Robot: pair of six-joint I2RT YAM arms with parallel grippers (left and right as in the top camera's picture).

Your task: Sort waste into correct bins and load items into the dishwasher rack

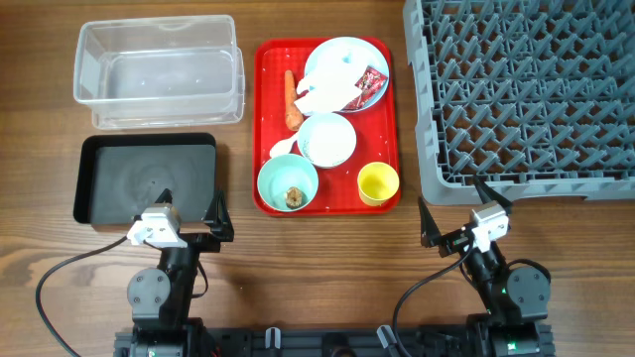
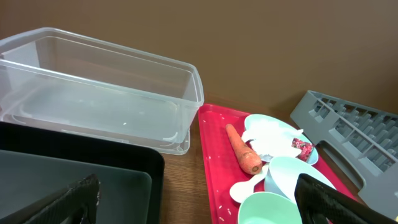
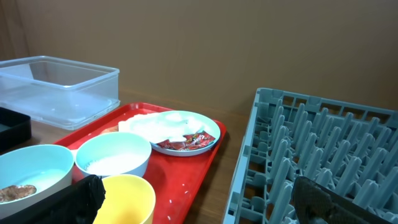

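Observation:
On the red tray [image 1: 270, 99] lie an orange carrot [image 1: 292, 101], a white spoon [image 1: 282, 149], and a pale blue plate [image 1: 332, 48] holding crumpled napkins [image 1: 322, 96] and a red wrapper [image 1: 372, 81]. A blue-white bowl [image 1: 349, 134] holds rice. A mint bowl [image 1: 266, 178] holds a brown lump [image 1: 295, 196]. A yellow cup [image 1: 378, 182] stands at the tray's front right. The clear tub [image 1: 89, 69] and black tray [image 1: 149, 139] are on the left, the grey rack [image 1: 526, 99] on the right. My left gripper [image 1: 190, 203] and right gripper [image 1: 454, 203] are open and empty near the front edge.
Loose rice grains lie on the red tray's floor [image 3: 205, 155]. The rack's near rim [image 3: 245, 168] stands close to the right of the red tray. Bare wood runs between the black tray and the red tray [image 2: 180, 193].

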